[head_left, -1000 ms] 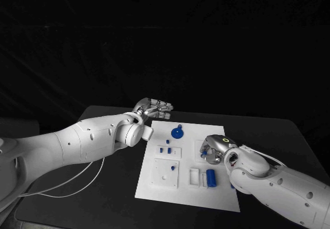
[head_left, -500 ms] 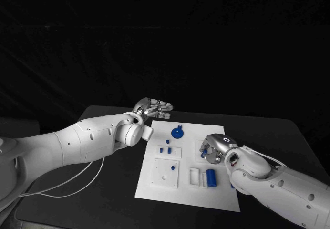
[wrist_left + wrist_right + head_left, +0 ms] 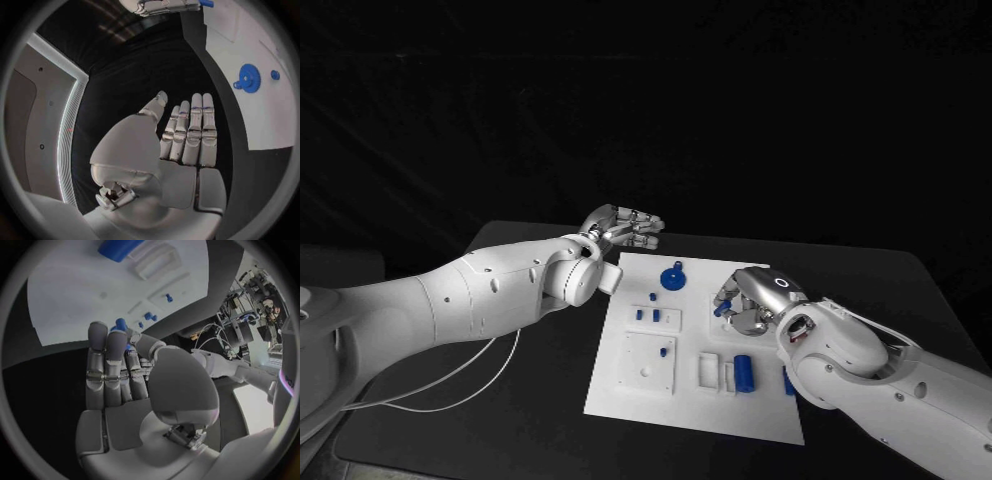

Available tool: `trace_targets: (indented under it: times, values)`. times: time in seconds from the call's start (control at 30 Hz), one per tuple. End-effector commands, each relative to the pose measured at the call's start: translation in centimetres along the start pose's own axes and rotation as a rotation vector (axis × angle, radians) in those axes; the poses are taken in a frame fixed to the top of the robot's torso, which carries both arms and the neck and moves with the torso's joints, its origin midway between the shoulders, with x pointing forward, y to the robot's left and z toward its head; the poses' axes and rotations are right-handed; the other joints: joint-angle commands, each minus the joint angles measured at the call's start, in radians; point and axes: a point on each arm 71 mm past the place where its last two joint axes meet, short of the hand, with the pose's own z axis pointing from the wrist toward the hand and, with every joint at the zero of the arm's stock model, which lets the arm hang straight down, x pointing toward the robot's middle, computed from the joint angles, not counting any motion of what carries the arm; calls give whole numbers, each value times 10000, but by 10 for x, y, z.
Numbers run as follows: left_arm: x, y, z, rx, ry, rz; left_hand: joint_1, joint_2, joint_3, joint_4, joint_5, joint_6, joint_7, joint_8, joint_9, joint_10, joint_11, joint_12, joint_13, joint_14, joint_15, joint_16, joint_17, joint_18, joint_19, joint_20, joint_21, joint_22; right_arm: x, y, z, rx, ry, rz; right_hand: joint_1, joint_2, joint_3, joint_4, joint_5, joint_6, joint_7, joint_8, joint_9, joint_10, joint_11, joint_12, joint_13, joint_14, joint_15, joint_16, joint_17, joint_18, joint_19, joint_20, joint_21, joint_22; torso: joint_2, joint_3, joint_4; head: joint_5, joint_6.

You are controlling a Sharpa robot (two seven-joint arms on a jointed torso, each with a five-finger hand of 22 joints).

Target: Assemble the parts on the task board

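Note:
The white task board (image 3: 689,405) lies in the middle of the black table. On it are a blue gear (image 3: 672,277), small blue pegs (image 3: 646,314) and a blue cylinder (image 3: 743,371). My right hand (image 3: 753,298) hovers over the board's right side and pinches a small blue part (image 3: 723,309) between thumb and fingers. The right wrist view has that part (image 3: 121,324) at the fingertips, with the board (image 3: 69,295) beyond. My left hand (image 3: 626,228) hangs past the board's far left corner, fingers straight and holding nothing. The left wrist view takes in the gear (image 3: 249,78).
White fixture blocks (image 3: 649,358) and slotted holders (image 3: 708,371) stand on the board's near half. Another blue piece (image 3: 789,385) peeks out beside my right forearm. Bare black table (image 3: 862,270) surrounds the board. A white cable (image 3: 459,385) trails under my left arm.
My right hand has risen and shifted toward the board's far side, carrying the small blue part. The left arm has stayed still.

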Motion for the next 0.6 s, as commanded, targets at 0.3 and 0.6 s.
trace_targets:
  times: [0.3, 0.6]
  values:
    - [8, -3, 4, 120, 198, -155, -11, 106, -328, 114, -189, -88, -27, 16, 17, -69, 12, -2, 11, -51, -7, -23, -16, -51, 33, 47, 8, -87, 2, 44, 6, -1075, 119, 267, -31, 45, 39, 10, 20, 85, -9, 2, -5, 786, -488, 65, 50, -13, -80, -85, 42, 165, 105, -58, -103, 57, 9, -2, 7, 31, 61]
    - [15, -4, 6, 135, 333, -237, -142, 131, -688, 270, -217, -86, -25, -9, 16, -75, 18, -7, 8, -62, 3, -20, -67, -82, 50, 47, -21, -186, 27, 80, 11, -1844, 622, 322, -56, 70, 20, -20, 23, 78, -4, 0, -5, 781, -487, 64, 51, -6, -84, -116, 65, 165, 123, -64, -156, 107, 21, -3, 28, 156, 0]
